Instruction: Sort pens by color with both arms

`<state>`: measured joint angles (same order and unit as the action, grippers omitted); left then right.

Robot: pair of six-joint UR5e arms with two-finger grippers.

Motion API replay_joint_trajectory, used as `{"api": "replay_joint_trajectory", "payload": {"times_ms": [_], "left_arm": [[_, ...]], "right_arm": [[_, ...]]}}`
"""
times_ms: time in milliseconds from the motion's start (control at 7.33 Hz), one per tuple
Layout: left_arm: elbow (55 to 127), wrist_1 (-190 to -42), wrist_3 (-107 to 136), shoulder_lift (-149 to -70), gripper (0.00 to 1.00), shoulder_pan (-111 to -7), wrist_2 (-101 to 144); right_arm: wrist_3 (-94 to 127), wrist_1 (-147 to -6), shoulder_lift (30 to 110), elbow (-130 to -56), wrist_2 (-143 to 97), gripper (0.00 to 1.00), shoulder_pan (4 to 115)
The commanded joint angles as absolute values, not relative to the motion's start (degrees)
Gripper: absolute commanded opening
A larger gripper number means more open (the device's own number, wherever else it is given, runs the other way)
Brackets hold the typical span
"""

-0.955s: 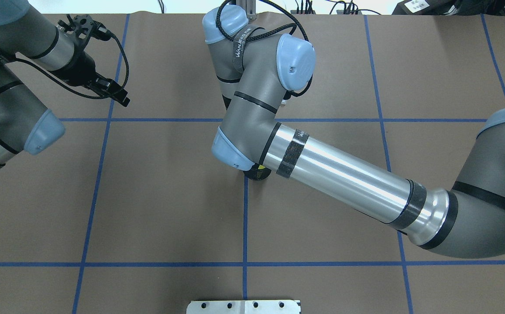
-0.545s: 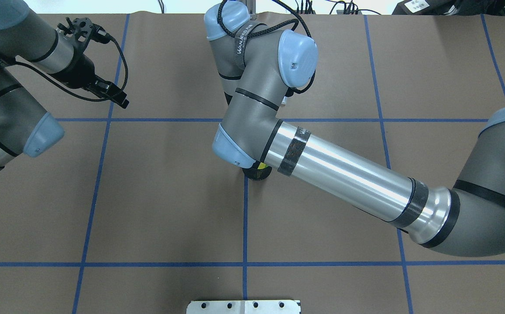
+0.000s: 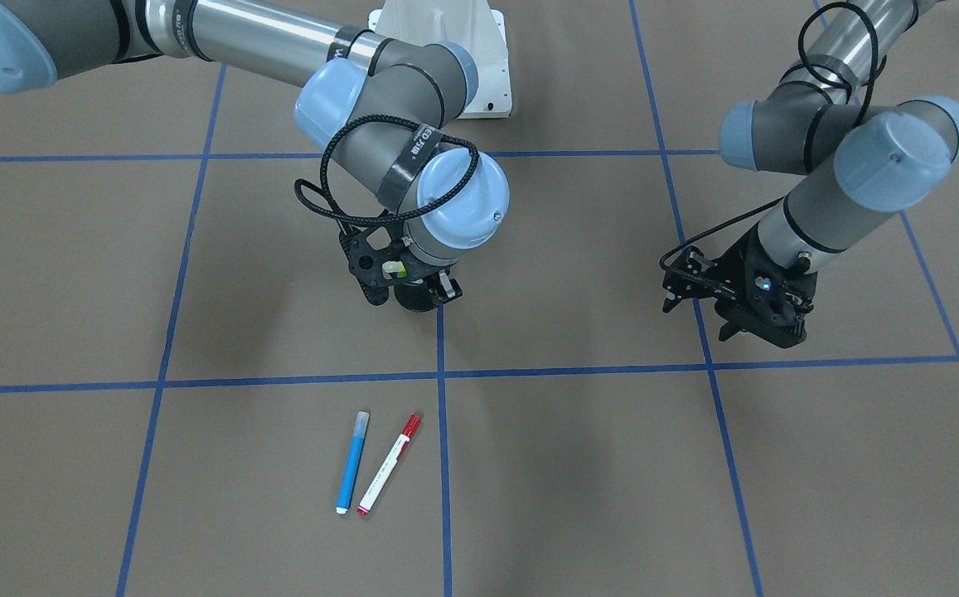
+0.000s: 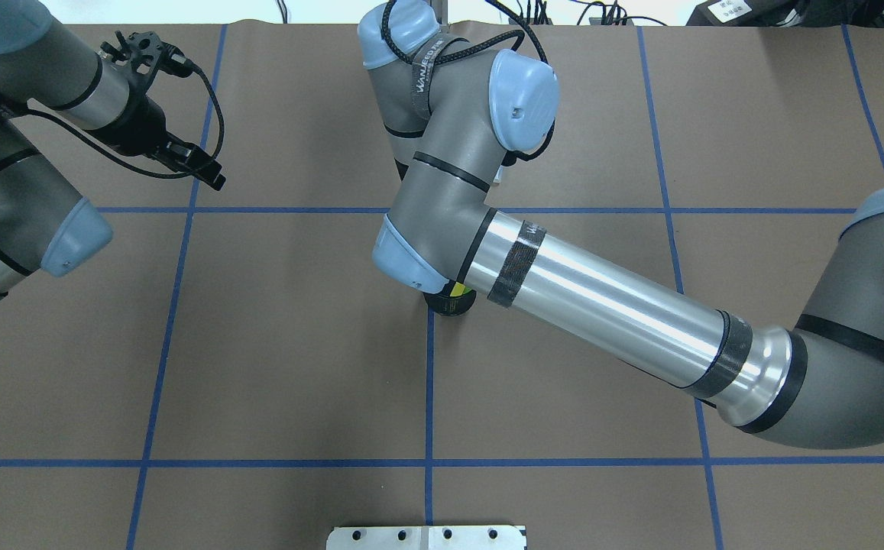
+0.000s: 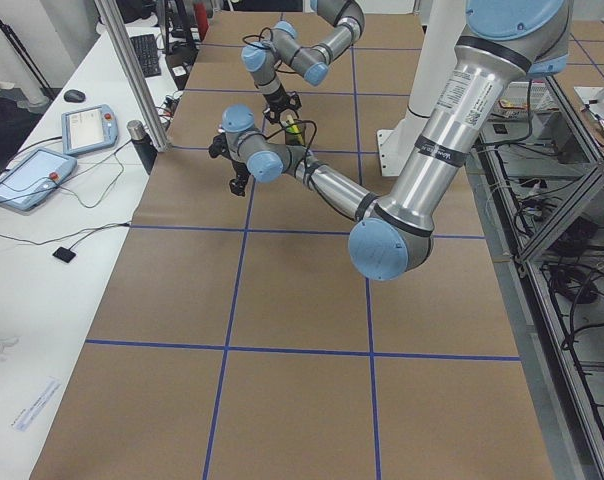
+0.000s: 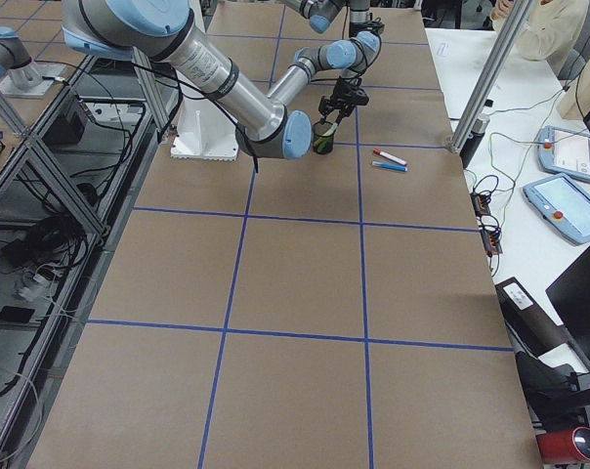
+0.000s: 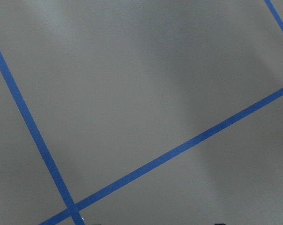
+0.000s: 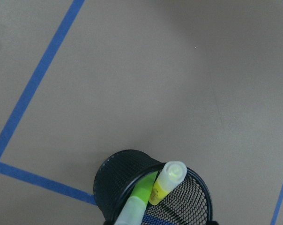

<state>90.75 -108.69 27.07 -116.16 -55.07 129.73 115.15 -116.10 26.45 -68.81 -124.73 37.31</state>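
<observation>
Table covered in brown paper, marked off in squares with blue tape. The right arm reaches in over the centre, and its black two-finger gripper hangs straight above a small black mesh cup that sits right beside the centre tape line. The jaws are partly open and not pinching anything. Two of the pens stand in the cup, leaning together against its rim: the lime green marker pen and the yellow marker pen, caps up. The other two lie flat on the paper on the operators' side of the cup, on the right arm's side of the centre line. These are the slim blue marker pen and the white-bodied marker pen with a red cap, side by side, close at one end and fanned apart at the other. The left arm is well off to its own side. Its black gripper is held high over bare paper, with the jaws spread and nothing between them. White metal base plate at the robot's edge of the table.
</observation>
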Motion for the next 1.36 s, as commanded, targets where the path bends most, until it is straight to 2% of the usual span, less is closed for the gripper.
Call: {"api": "replay_joint_trajectory", "payload": {"times_ms": [0,409,682,955,1227], "left_arm": [[90.8,-108.7,27.2,-116.2,0.85,-55.0,129.7],[90.8,-108.7,27.2,-116.2,0.85,-55.0,129.7],[90.6,-108.7,27.2,-116.2,0.85,-54.8,129.6],[90.7,-109.0,27.2,-116.2,0.85,-54.2,128.2],[90.6,-109.2,27.2,-116.1,0.85,-54.0,128.1]], "right_arm": [[115.0,-116.2,26.6,-68.8,-124.2,0.74,37.7],[115.0,-116.1,26.7,-68.8,-124.2,0.69,37.6],[115.0,-116.1,26.5,-68.9,-124.2,0.68,37.5],[115.0,-116.1,26.5,-68.9,-124.5,0.54,37.5],[115.0,-116.1,26.6,-68.8,-124.5,0.5,37.5]]}}
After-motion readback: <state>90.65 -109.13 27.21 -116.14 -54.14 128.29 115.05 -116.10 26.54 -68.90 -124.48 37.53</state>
